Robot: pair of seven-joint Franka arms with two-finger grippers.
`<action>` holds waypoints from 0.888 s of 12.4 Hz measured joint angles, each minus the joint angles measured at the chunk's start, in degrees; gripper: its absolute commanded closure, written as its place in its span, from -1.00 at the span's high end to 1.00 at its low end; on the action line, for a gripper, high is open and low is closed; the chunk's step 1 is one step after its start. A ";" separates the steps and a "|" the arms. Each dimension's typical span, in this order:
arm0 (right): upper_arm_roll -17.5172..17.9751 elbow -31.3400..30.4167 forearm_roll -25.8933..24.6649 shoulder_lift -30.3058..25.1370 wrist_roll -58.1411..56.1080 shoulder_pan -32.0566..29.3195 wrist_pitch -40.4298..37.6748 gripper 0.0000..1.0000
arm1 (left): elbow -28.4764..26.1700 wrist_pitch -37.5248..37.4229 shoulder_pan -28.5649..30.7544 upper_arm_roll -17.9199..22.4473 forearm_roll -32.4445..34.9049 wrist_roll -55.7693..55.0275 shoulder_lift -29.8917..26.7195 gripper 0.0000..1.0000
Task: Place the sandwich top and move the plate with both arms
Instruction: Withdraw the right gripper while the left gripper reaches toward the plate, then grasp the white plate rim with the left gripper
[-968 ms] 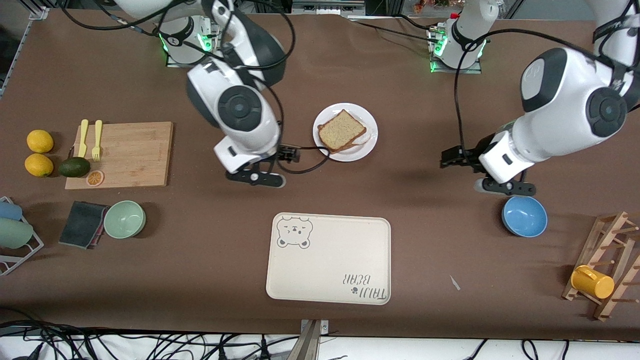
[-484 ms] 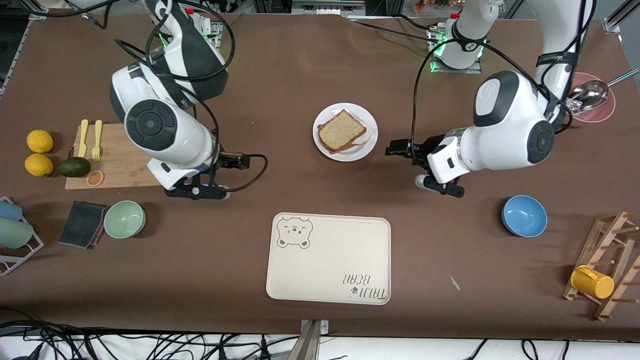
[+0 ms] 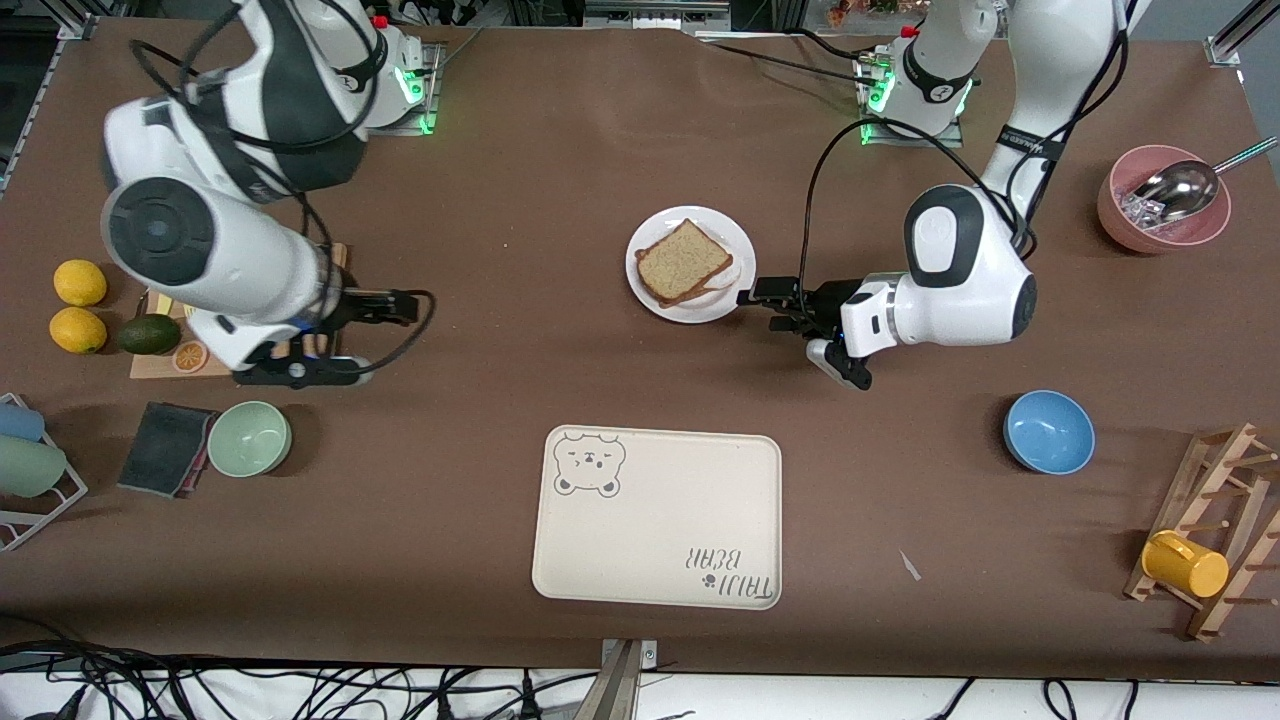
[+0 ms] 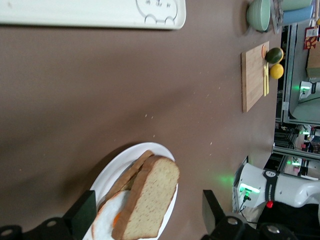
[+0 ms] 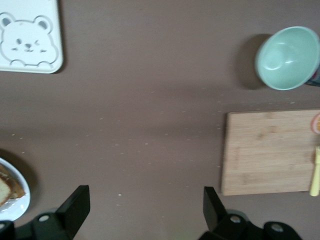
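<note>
Your left pincer (image 3: 752, 297) is well above the table with its fingers spread wide and holding nothing, near the rim of the plate (image 3: 735, 250), on which the sandwich top (image 3: 683, 261) lies across the darker slice. Your right pincer (image 3: 405, 303), also wide and empty, is up by the cutting board (image 3: 335, 262), well apart from the plate.

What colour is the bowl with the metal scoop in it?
Pink, a dusty rose; the bowl shows best in the front view, near the left arm's base.
</note>
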 measured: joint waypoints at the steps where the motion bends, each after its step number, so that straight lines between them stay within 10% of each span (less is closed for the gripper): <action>1: -2.08 -0.93 0.21 -1.59 -1.68 -0.24 0.02 1.00 | -1.35 0.21 0.10 0.00 -0.73 2.49 0.38 0.58; 11: -13.32 -2.62 2.09 -7.81 -11.73 -0.31 0.43 1.00 | -5.11 5.44 0.49 0.01 -9.67 17.71 8.25 0.10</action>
